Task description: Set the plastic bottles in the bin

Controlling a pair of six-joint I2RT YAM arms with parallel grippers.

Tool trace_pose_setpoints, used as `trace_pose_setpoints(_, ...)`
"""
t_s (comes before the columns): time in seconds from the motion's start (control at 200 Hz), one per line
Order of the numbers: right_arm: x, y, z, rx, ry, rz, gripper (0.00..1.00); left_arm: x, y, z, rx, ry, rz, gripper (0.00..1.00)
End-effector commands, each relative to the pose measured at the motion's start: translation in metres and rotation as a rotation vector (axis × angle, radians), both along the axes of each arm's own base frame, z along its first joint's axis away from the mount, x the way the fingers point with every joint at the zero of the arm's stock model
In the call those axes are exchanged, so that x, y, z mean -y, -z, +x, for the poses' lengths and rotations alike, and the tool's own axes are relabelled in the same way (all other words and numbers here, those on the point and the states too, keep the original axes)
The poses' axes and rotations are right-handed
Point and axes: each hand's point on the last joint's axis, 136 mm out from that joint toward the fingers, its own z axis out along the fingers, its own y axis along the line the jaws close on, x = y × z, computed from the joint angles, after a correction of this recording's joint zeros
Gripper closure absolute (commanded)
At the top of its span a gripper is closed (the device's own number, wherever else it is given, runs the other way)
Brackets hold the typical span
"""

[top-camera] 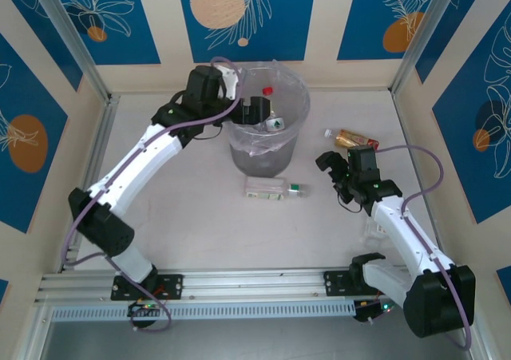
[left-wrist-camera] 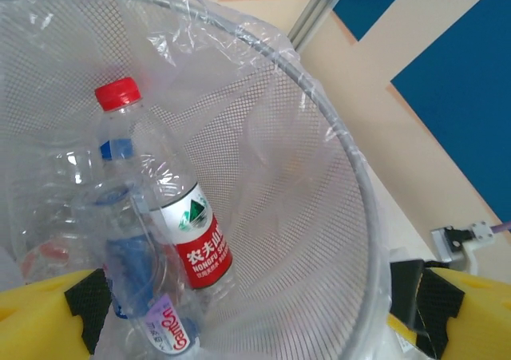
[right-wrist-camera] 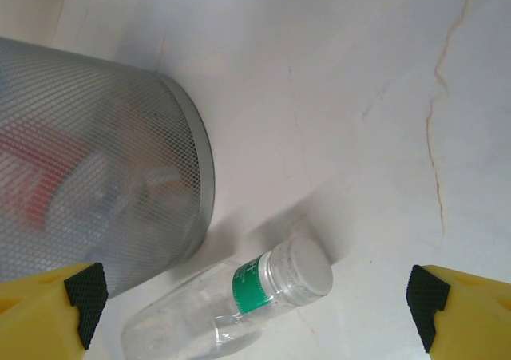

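Observation:
The bin [top-camera: 259, 159] stands at the back middle of the table, a grey mesh basket lined with a clear bag. My left gripper [top-camera: 257, 111] hangs open over its mouth. In the left wrist view the gripper [left-wrist-camera: 249, 316] holds nothing. Below it, inside the bin [left-wrist-camera: 351, 184], lie a red-capped bottle with a red label [left-wrist-camera: 192, 232], a blue-capped bottle [left-wrist-camera: 120, 216] and a purple-labelled one [left-wrist-camera: 172, 328]. A clear bottle with a green band and white cap [top-camera: 275, 189] lies on the table in front of the bin. My right gripper [top-camera: 339, 172] is open just right of it, its yellow fingers [right-wrist-camera: 48, 312] still well above the table.
A brownish bottle [top-camera: 351, 139] lies at the back right, beyond the right gripper. The bin's wall [right-wrist-camera: 96, 176] is close behind the green-banded bottle. Blue patterned walls enclose the table on three sides.

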Motion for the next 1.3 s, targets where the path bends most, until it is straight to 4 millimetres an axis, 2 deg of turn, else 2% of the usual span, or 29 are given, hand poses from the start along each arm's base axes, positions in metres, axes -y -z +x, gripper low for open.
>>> trace_pose_setpoints(0.0, -0.009, 0.015, -0.008, -0.094, 0.095, 0.135, 0.01, -0.016, -0.026, -0.012, 0.106, -0.049, -0.045, 0.01)
trace_pose_setpoints(0.225, -0.026, 0.030, -0.016, -0.225, 0.207, 0.237, 0.00, -0.076, -0.007, -0.020, 0.135, -0.279, 0.036, 0.01)
trace_pose_setpoints(0.33, -0.028, 0.032, -0.021, -0.290, 0.237, 0.215, 0.01, -0.114, 0.009, -0.023, 0.120, -0.417, 0.075, 0.01)
trace_pose_setpoints(0.405, -0.029, 0.033, -0.025, -0.333, 0.273, 0.200, 0.00, -0.134, 0.022, -0.027, 0.084, -0.487, 0.034, 0.01)
trace_pose_setpoints(0.545, -0.047, 0.043, -0.029, -0.410, 0.334, 0.265, 0.00, -0.157, 0.048, -0.032, 0.016, -0.600, -0.065, 0.01)
trace_pose_setpoints(0.6, -0.059, 0.047, -0.030, -0.444, 0.360, 0.309, 0.00, -0.167, 0.064, -0.034, -0.017, -0.661, -0.064, 0.01)
trace_pose_setpoints(0.7, -0.067, 0.055, -0.036, -0.504, 0.445, 0.352, 0.00, -0.184, 0.089, -0.037, -0.074, -0.754, -0.031, 0.01)
trace_pose_setpoints(0.89, -0.075, 0.055, -0.023, -0.472, 0.526, 0.431, 0.00, -0.193, 0.116, -0.040, -0.120, -0.809, -0.007, 0.01)
trace_pose_setpoints(1.08, -0.085, 0.061, -0.023, -0.552, 0.589, 0.459, 0.01, -0.206, 0.151, -0.049, -0.186, -0.877, 0.044, 0.00)
trace_pose_setpoints(1.165, -0.090, 0.062, -0.017, -0.558, 0.586, 0.466, 0.02, -0.209, 0.159, -0.051, -0.198, -0.892, 0.051, 0.00)
trace_pose_setpoints(1.295, -0.095, 0.062, -0.010, -0.568, 0.570, 0.437, 0.03, -0.210, 0.160, -0.051, -0.190, -0.892, 0.065, 0.00)
